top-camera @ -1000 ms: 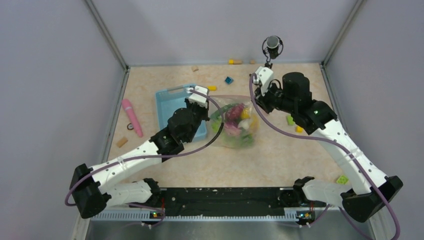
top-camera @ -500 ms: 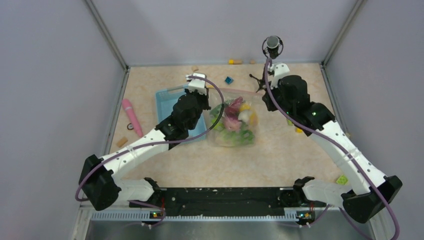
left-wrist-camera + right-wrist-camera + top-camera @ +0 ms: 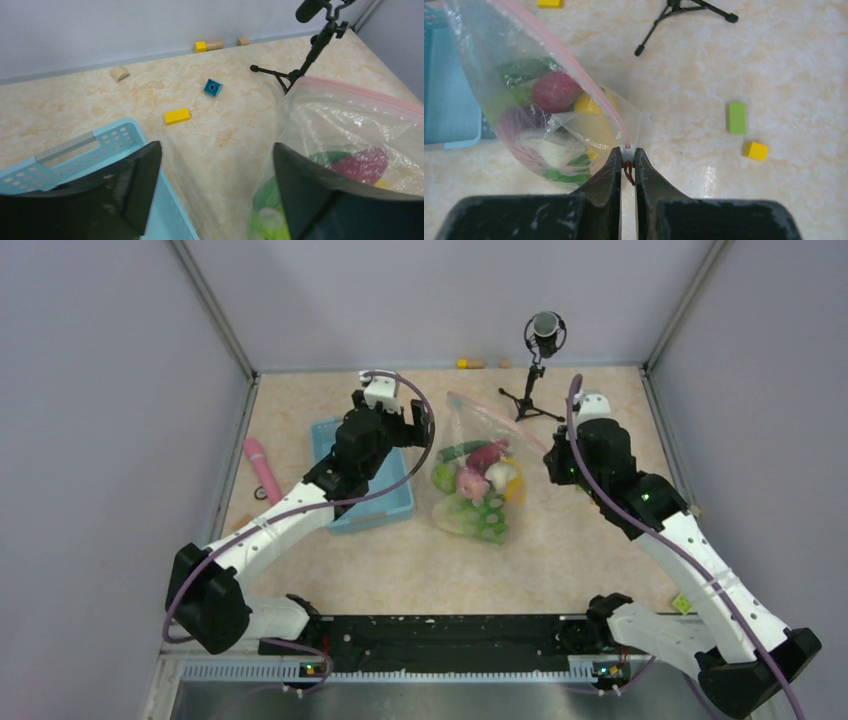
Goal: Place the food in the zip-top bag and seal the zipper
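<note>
Pink zipper (image 3: pixel 574 67) pinched in right claw (image 3: pixel 627 157); left claw (image 3: pixel 216 150) spread wide, hovering beside zip-top bag (image 3: pixel 350 115).

I see the zip-top bag (image 3: pixel 458 418) as clear, glinting plastic, its zipper (image 3: pixel 360 93) a thin pink-red strip. Through it the food (image 3: pixel 470 502) shows dark green, lime green, yellow and white, with a red-purple piece (image 3: pixel 556 90). The basket (image 3: pixel 70 150) is light blue. My counter (image 3: pixel 560 560) is beige with marbled veining. On it lie a green block (image 3: pixel 737 117), a yellow block (image 3: pixel 756 150), a teal block (image 3: pixel 212 87) and a pink stick (image 3: pixel 262 472). My right claw (image 3: pixel 627 167) is black.
</note>
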Controlling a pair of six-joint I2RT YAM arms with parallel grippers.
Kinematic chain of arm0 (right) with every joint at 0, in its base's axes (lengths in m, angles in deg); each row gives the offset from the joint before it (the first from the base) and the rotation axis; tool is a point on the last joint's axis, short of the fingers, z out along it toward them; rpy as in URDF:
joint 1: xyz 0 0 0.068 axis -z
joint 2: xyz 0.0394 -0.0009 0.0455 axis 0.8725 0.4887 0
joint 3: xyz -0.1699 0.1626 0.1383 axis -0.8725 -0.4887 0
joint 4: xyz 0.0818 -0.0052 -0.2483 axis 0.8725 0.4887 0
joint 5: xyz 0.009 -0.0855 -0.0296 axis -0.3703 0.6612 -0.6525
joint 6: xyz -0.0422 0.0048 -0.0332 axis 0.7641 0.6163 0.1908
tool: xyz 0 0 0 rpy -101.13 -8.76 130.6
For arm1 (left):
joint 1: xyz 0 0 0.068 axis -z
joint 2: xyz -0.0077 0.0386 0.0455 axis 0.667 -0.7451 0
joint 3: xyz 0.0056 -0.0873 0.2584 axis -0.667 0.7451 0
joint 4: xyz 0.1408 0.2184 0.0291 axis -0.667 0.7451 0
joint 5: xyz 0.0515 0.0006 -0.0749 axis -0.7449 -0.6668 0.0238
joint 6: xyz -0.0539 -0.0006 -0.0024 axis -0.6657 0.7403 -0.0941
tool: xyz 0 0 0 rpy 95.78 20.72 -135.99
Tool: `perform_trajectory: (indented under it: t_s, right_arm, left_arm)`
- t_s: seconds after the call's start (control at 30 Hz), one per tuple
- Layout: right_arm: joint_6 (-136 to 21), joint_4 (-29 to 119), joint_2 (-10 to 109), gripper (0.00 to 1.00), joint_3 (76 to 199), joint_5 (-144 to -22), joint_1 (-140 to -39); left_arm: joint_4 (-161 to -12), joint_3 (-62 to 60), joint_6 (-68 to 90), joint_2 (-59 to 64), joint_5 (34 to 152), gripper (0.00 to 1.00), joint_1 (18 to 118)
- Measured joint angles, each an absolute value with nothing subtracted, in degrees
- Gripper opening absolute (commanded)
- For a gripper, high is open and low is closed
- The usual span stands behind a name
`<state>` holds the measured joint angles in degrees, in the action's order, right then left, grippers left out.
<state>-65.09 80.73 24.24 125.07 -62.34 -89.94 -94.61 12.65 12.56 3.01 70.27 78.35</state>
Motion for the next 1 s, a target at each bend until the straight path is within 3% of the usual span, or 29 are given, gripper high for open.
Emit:
perform_trajectory:
  t_s: [0.37,0.43,0.53,0.7,0.83,1.0]
  right_arm:
    - [-76.0,88.6,23.1,0.03,119.0,-48.8,-89.4]
    - [-77.3,89.6,23.2,0.14,118.4,-47.8,-89.4]
    - [-79.0,90.7,23.2,0.4,117.5,-46.4,-89.4]
    - [-80.3,91.1,23.1,0.76,117.1,-44.5,-89.4]
    - [-80.9,91.1,22.0,0.98,117.1,-42.2,-89.4]
    - [-81.3,90.7,19.4,0.99,117.1,-38.8,-89.4]
  left_arm:
    - [-93.2,16.6,10.8,12.1,72.1,0.98,76.9]
    - [-93.1,17.9,10.0,14.8,71.5,0.98,76.9]
    - [-92.3,18.7,8.5,16.8,69.2,0.98,76.9]
    - [-88.3,18.7,6.0,17.2,63.6,0.98,76.9]
    - [-85.1,18.7,4.5,17.3,59.8,0.98,76.9]
    - [-80.5,18.7,2.7,18.3,54.5,0.98,76.9]
